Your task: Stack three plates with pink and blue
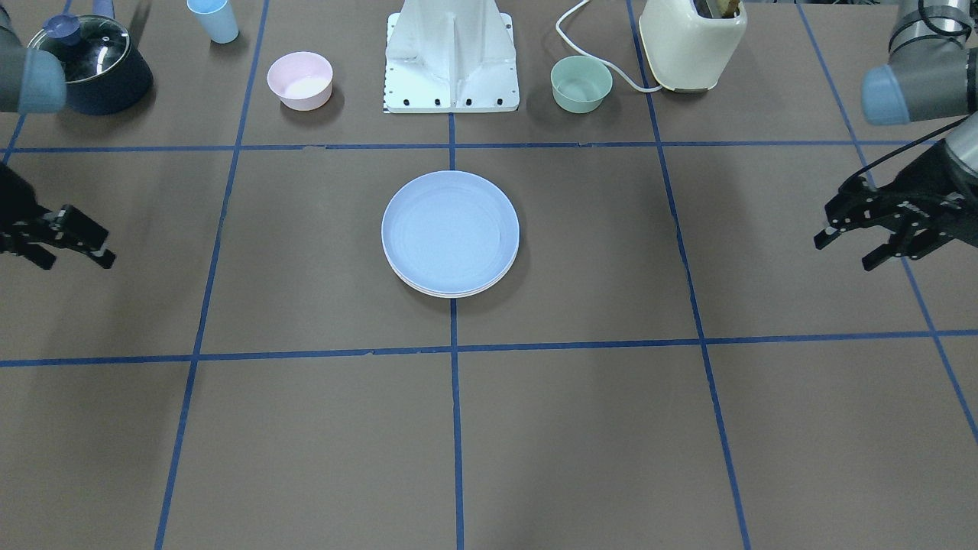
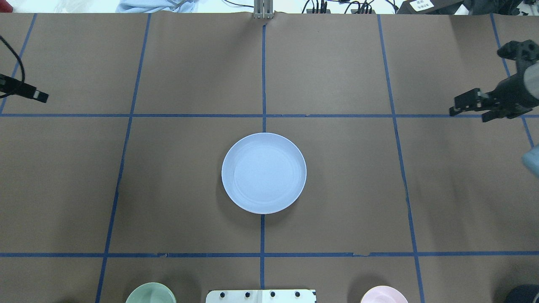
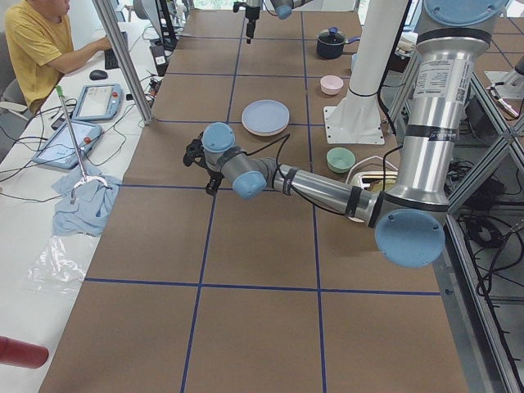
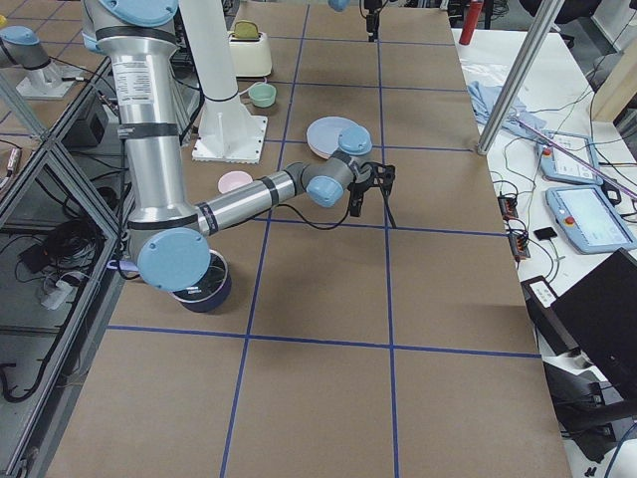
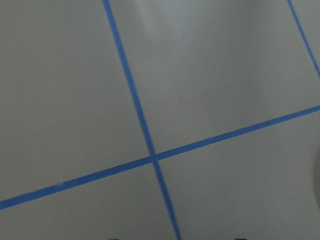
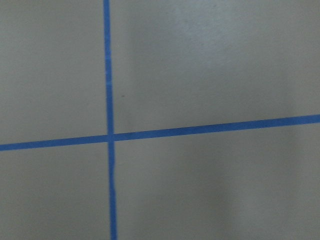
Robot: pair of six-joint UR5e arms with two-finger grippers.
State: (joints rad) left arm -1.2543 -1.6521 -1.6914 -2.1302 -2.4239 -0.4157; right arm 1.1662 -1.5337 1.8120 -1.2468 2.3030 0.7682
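Sitting mid-way across the brown table (image 1: 306, 252), your stack of round matte plastic plates (image 1: 450, 233), light blue on top, lies well apart from both sets of fingers. The left gripper (image 1: 844, 252) and right gripper (image 1: 76, 261) hang spread wide, holding nothing.

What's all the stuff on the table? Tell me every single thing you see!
plates: one stack, light blue on top with paler rims peeking out underneath, middle of the table
pink bowl: one, pale pink, on the robot's right of the base
green bowl: one, mint green, on the robot's left of the base
cup: one, light blue, between the pink bowl and the pot
pot: one, dark with a glass lid, table corner on the robot's right
toaster: one, cream with a white cord, next to the green bowl
base: one, white, robot's edge of the table
left claw: one, black, open and empty, far out to the side
right claw: one, black, open and empty, far out on the other side
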